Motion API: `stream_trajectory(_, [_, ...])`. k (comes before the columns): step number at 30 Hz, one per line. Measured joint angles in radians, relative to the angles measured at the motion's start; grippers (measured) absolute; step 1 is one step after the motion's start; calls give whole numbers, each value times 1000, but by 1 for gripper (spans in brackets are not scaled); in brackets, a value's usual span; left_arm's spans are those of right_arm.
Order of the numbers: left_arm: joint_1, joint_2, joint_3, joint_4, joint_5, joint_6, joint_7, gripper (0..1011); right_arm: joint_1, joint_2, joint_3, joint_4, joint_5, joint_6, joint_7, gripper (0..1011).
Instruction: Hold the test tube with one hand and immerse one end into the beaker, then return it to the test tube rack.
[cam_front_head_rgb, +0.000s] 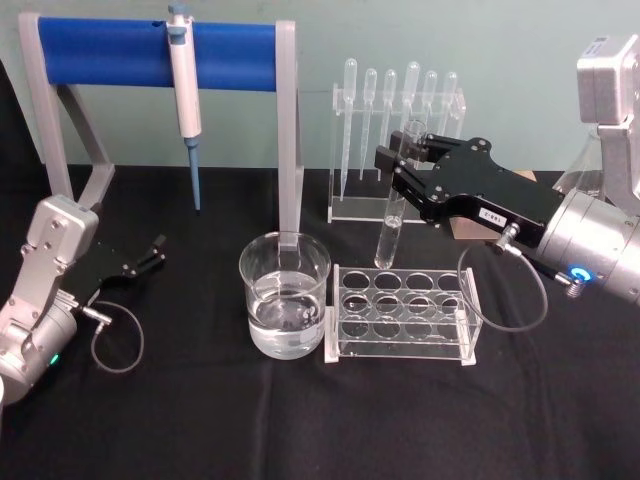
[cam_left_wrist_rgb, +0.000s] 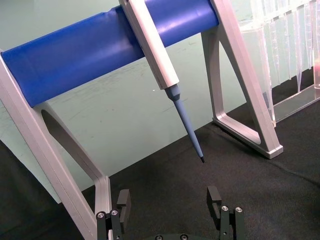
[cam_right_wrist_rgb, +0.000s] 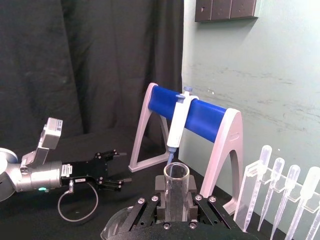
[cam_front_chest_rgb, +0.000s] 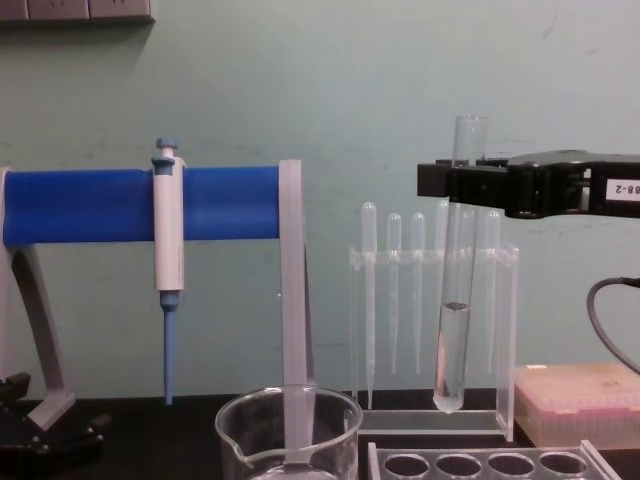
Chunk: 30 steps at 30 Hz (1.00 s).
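The test tube (cam_front_head_rgb: 391, 213) hangs upright above the far left corner of the clear rack, liquid in its lower part. My right gripper (cam_front_head_rgb: 400, 163) is shut on its upper section, the rim poking above the black fingers (cam_front_chest_rgb: 468, 186). In the right wrist view the tube's open rim (cam_right_wrist_rgb: 176, 172) stands between the fingers. The beaker (cam_front_head_rgb: 285, 295), part-filled with clear liquid, stands left of the rack; the tube's round bottom (cam_front_chest_rgb: 450, 398) hangs above and to the right of it. My left gripper (cam_front_head_rgb: 158, 250) is held open a little above the black cloth at the far left, its fingers (cam_left_wrist_rgb: 123, 202) apart.
A clear rack with round holes (cam_front_head_rgb: 402, 315) sits right of the beaker. Behind it stands a stand of plastic pipettes (cam_front_head_rgb: 398, 140). A blue-barred frame (cam_front_head_rgb: 160, 52) carries a hanging pipettor (cam_front_head_rgb: 185, 100) at the back left. A pink-lidded box (cam_front_chest_rgb: 585, 400) lies at the right.
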Motion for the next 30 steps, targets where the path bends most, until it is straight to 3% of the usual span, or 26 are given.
stream_trajectory(30, [0, 0, 0, 0, 0, 0, 0, 1000, 0, 0, 0, 0, 0, 0, 0, 224])
